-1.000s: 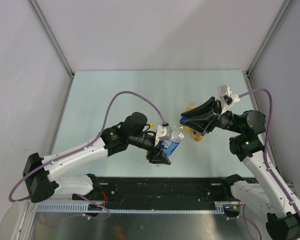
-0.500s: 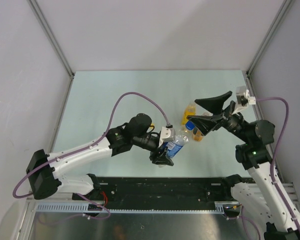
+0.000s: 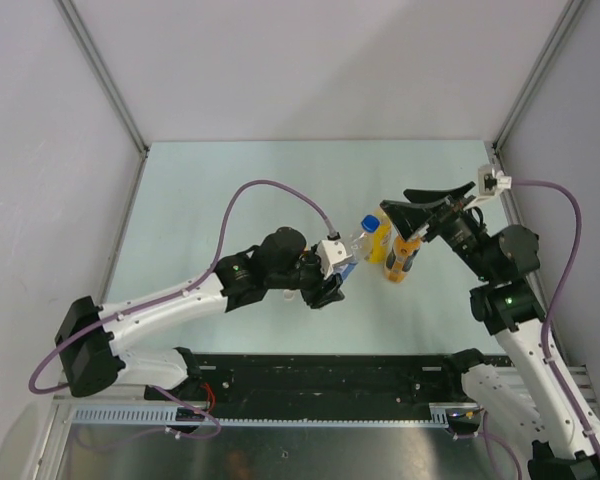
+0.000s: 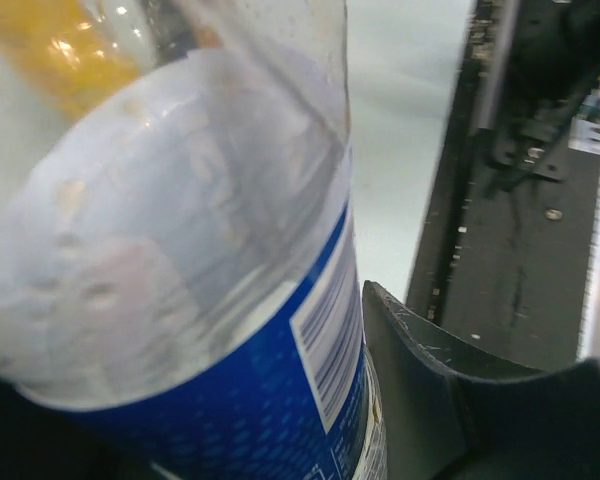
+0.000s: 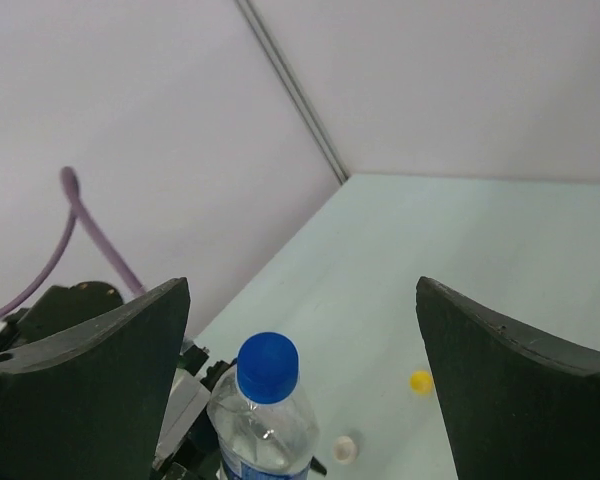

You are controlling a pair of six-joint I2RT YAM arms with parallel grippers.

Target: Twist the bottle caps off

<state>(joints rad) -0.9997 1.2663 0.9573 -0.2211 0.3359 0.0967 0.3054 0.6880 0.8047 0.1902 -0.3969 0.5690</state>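
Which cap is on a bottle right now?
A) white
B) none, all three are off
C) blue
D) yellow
C: in the right wrist view the blue cap sits on the neck of the clear bottle, while the yellow cap and the white cap lie loose on the table.

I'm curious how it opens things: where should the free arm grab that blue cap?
By its round side wall, coming in from the side: the blue cap tops the water bottle, held cap-up in the left gripper, so the right gripper's open jaws could straddle it.
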